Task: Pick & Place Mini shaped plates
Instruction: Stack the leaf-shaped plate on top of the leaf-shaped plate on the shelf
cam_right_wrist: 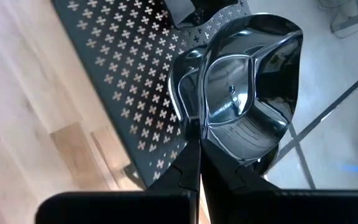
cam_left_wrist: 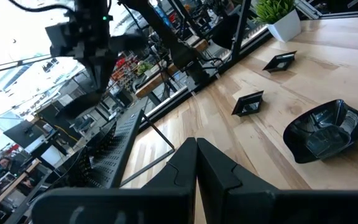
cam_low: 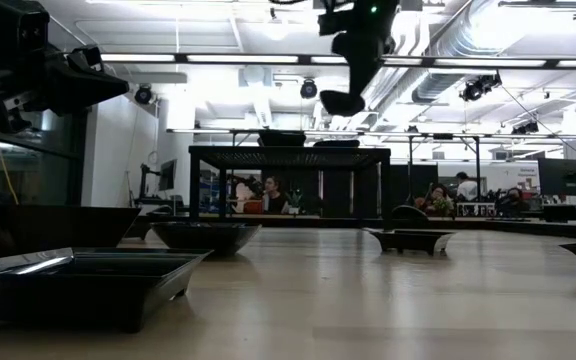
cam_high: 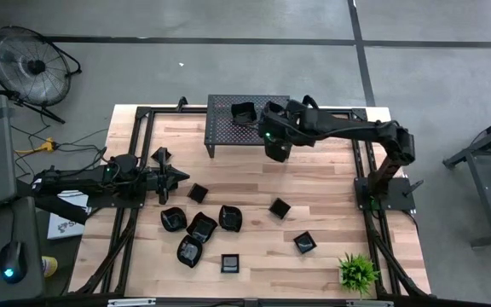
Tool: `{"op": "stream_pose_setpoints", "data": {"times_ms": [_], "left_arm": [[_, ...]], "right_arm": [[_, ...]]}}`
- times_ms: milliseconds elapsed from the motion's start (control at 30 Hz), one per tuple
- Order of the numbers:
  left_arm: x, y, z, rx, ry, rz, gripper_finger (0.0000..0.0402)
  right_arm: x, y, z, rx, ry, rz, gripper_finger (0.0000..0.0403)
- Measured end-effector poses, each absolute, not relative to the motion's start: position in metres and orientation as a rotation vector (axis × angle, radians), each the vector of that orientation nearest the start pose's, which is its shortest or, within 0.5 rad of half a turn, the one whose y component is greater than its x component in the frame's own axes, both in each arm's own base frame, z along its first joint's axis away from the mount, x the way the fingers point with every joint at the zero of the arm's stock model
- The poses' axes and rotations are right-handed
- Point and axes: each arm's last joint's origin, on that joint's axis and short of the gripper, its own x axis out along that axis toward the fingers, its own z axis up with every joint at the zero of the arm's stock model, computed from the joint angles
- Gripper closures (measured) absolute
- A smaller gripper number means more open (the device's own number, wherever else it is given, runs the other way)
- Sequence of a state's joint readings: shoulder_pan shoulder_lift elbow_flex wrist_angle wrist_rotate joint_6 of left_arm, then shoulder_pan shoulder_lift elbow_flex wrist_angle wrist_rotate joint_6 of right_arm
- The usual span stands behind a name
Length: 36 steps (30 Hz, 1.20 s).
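Gripping plate (cam_right_wrist: 247, 93) — right tool (cam_right_wrist: 199, 155)

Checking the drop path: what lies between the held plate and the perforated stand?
Another plate; in the right wrist view the plate, clamped by the right gripper, hangs over one already on the stand.

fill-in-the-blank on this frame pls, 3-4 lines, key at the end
1. The right gripper is shut on a glossy black ____.
2. It holds it above the perforated ____.
3. Two plates already sit on the stand; the other plates lie on the ____.
4. The potted plant stands at the table's corner on the ____ arm's side.

Missing words: plate; stand; table; right
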State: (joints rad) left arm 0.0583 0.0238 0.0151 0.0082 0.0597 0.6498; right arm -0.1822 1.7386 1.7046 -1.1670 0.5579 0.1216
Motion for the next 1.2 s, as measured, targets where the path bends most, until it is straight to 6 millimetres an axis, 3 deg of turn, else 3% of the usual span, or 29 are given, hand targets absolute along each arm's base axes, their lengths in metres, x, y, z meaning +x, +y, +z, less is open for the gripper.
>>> {"op": "stream_pose_setpoints", "data": {"times_ms": [533, 900, 1200], "left_arm": [[0.098, 0.004, 0.168, 0.649, 0.0, -0.001, 0.0399], [0.098, 0.004, 0.168, 0.649, 0.0, -0.002, 0.0399], [0.098, 0.004, 0.168, 0.649, 0.0, -0.001, 0.0399]], "right_arm": [[0.348, -0.121, 0.304, -0.184, 1.255, -0.677, 0.0403], [0.354, -0.13, 0.287, -0.152, 1.309, -0.596, 0.0403], [0.353, -0.13, 0.287, -0.136, 1.315, -0.6, 0.0403]]}}
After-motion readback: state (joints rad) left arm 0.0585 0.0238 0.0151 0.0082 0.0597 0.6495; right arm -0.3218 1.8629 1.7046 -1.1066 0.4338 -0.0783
